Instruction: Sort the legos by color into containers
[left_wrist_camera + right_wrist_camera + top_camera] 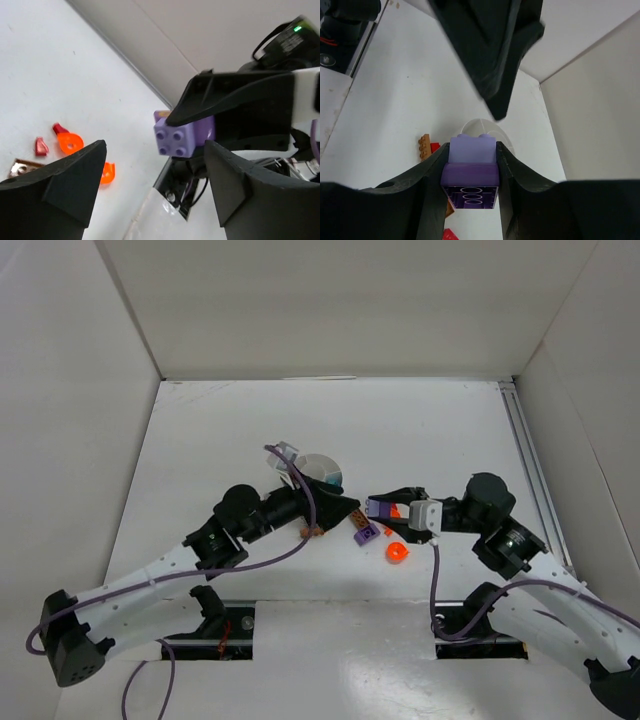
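My right gripper (471, 150) is shut on a purple lego stack (470, 167), a pale lilac brick joined to a darker purple one. In the top view this stack (380, 507) hangs high above the table, facing my left gripper (352, 510). The left gripper (155, 146) stands open, with the studded end of the purple stack (182, 136) just in front of its tips and touching neither finger. The white round dish (325, 468) lies behind the left gripper, partly hidden, and also shows past the held stack (485, 127).
On the table lie another purple brick (366, 533), an orange rounded piece (396, 552) and a brown brick (315, 531). The left wrist view shows two orange pieces (69, 142) (107, 172), a red brick (41, 146) and a brown one (20, 167). White walls enclose the table.
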Robot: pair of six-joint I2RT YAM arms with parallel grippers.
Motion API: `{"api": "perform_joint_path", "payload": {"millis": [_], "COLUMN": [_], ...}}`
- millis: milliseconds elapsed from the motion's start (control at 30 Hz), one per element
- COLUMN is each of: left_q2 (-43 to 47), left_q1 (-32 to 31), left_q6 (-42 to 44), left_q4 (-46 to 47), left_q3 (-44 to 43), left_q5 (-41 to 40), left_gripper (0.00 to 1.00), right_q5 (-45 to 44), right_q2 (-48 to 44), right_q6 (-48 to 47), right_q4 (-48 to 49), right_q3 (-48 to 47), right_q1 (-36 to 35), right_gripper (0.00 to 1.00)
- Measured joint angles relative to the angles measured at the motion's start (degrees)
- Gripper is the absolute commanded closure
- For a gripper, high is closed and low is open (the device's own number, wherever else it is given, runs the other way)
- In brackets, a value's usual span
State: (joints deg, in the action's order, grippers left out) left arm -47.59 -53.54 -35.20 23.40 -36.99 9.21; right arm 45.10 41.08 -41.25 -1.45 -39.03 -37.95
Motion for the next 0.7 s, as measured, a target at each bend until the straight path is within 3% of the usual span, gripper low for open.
{"api": "perform_joint_path", "payload": {"millis": [67, 167, 267, 500, 700], "left_q2": [-3.0, -6.0, -7.0, -7.9, -9.7], "left_q1": [0.0, 0.0, 0.0, 0.0, 0.0], "left_q6": [0.4, 0.7, 1.0, 1.3, 1.1], "left_q4": [0.1, 0.4, 2.2, 7.1, 9.8], "left_q3": [0.0, 0.0, 0.0, 0.0, -0.3], "left_q5": [2.2, 5.4, 8.2, 11.9, 13.9], "left_gripper": [0.15, 0.15, 0.21, 0.21, 0.30], "right_q5": [0.5, 1.0, 1.6, 3.7, 5.1], "right_q2": [0.0, -0.1, -0.1, 2.2, 2.8], "right_q6": [-0.1, -0.1, -0.1, -0.1, 0.0], "right_q4": [0.0, -0.3, -0.2, 0.1, 1.3], "right_q3": [-1.0, -2.2, -2.3, -2.4, -2.4], "right_q1": [0.0, 0.1, 0.4, 0.3, 0.0], "right_gripper": [0.62, 0.62, 0.62, 0.62, 0.62]}}
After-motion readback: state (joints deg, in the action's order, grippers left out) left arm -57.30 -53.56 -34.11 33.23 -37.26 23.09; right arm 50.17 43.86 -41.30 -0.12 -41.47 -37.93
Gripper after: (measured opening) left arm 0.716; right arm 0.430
